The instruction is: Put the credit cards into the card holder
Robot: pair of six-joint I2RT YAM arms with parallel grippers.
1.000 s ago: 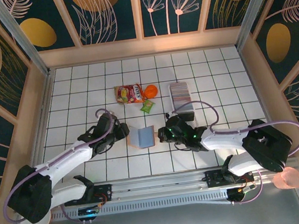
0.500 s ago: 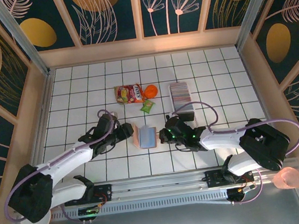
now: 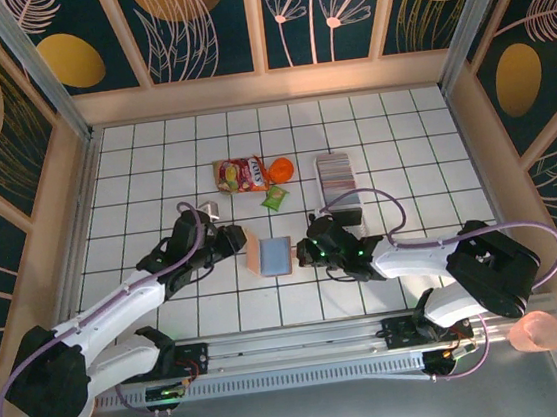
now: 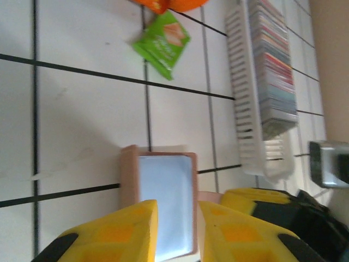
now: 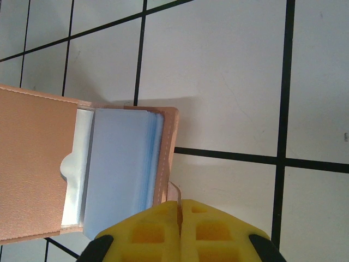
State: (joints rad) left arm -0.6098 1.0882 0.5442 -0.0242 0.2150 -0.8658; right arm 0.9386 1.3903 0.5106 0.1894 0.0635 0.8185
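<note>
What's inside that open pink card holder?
Pale blue-grey pockets line the card holder, stacked in layers. Whether any card sits inside them cannot be seen; the pocket fronts cover it.

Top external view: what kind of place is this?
Probably a staged robot test booth: a white gridded table boxed in by floral wall panels, left arm and right arm bolted to a rail, and small props like the card holder and snack packet.

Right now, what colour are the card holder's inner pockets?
Pale blue-grey inner pockets, within the salmon-pink card holder; best in right wrist view.
</note>
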